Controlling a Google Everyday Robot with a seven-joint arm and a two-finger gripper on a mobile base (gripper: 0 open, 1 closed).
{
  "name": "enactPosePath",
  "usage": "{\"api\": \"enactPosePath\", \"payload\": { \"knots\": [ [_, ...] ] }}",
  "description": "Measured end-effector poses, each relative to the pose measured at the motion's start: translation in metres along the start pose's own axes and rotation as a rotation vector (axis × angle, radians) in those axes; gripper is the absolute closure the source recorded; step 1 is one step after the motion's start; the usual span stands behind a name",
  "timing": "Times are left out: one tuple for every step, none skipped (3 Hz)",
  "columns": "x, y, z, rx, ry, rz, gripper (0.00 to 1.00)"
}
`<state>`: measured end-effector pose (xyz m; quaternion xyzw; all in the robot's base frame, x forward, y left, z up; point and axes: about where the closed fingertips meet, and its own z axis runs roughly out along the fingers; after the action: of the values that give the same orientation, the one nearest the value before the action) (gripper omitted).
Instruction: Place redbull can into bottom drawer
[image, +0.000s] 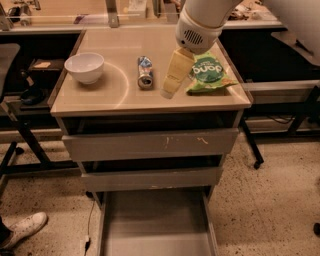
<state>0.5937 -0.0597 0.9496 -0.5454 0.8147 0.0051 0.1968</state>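
The redbull can (145, 72) lies on its side on the beige counter top (100, 97), its silver top facing the front edge. My gripper (170, 89) hangs from the white arm, its cream fingers pointing down-left, just right of the can and apart from it, holding nothing. The bottom drawer (155, 225) is pulled open below, its flat grey floor bare.
A white bowl (85, 66) stands at the counter's left. A green snack bag (207, 74) lies right of my gripper. Two upper grey drawers (150, 145) are closed. A shoe (22, 230) shows at lower left; dark chair frames flank the cabinet.
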Motion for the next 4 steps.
{"api": "enactPosePath", "payload": {
  "knots": [
    [-0.015,-0.027,0.022,0.014,0.042,0.08,0.0],
    [-0.02,-0.031,0.024,0.017,0.038,0.088,0.0],
    [-0.029,-0.036,0.031,0.04,0.013,0.089,0.0],
    [-0.054,-0.053,0.055,0.037,0.012,0.118,0.0]
  ]
}}
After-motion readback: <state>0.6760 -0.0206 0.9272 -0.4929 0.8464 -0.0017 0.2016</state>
